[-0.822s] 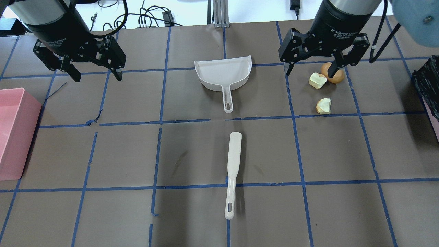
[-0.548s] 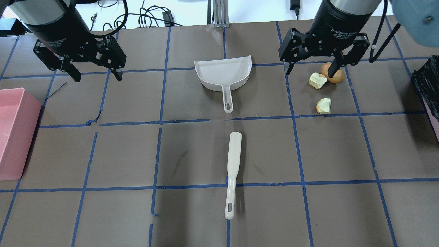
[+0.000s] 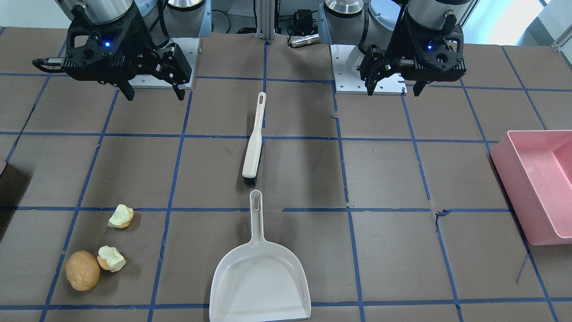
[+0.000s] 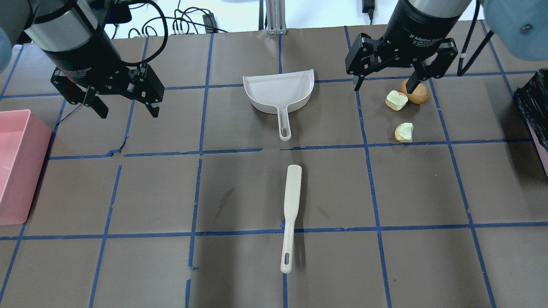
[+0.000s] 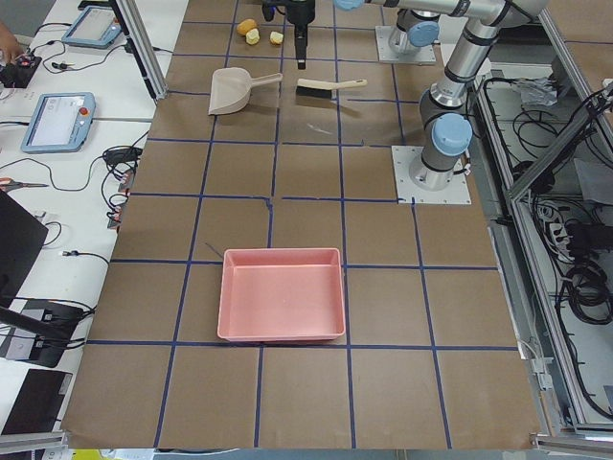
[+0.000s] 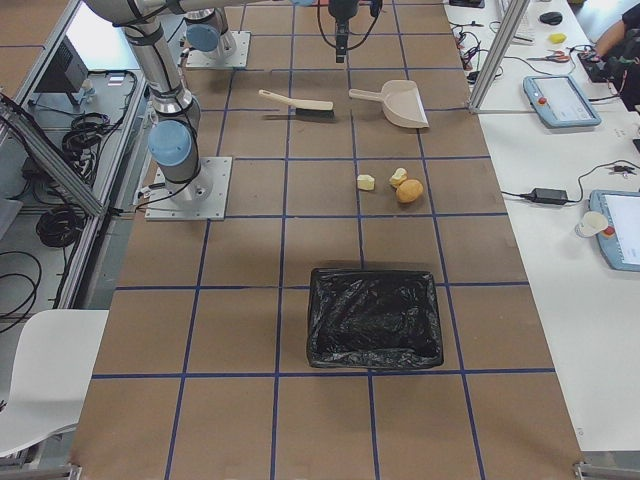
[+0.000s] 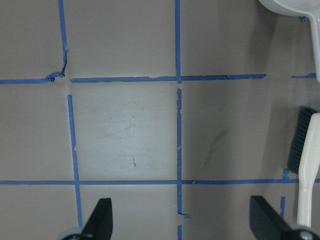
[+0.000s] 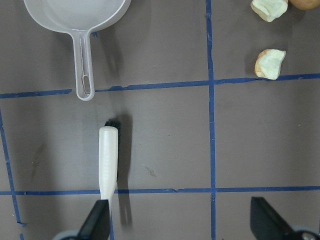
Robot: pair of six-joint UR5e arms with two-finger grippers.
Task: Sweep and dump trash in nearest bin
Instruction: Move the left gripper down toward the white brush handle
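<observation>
The trash lies at the table's far right: a golden-brown bun (image 4: 419,94), one pale chunk (image 4: 396,100) touching it, and another chunk (image 4: 404,132) nearer me. All three show in the front view (image 3: 82,270). The bin (image 6: 375,318), lined with a black bag, stands at the right table end (image 4: 531,107). A white dustpan (image 4: 278,90) and a white brush (image 4: 291,205) lie in the middle. My right gripper (image 4: 383,88) hangs open and empty high above the table, nearer me than the bun and chunk. My left gripper (image 4: 128,113) hangs open and empty at the far left.
A large light-pink tub (image 4: 17,167) sits at the left table end. Blue tape lines grid the brown table cover. The right wrist view shows the dustpan handle (image 8: 84,70), the brush (image 8: 107,160) and a chunk (image 8: 270,63) below it.
My left gripper has moved a little to the right and toward me. My right gripper has shifted slightly. Both stay open. The trash, dustpan and brush have not moved.
</observation>
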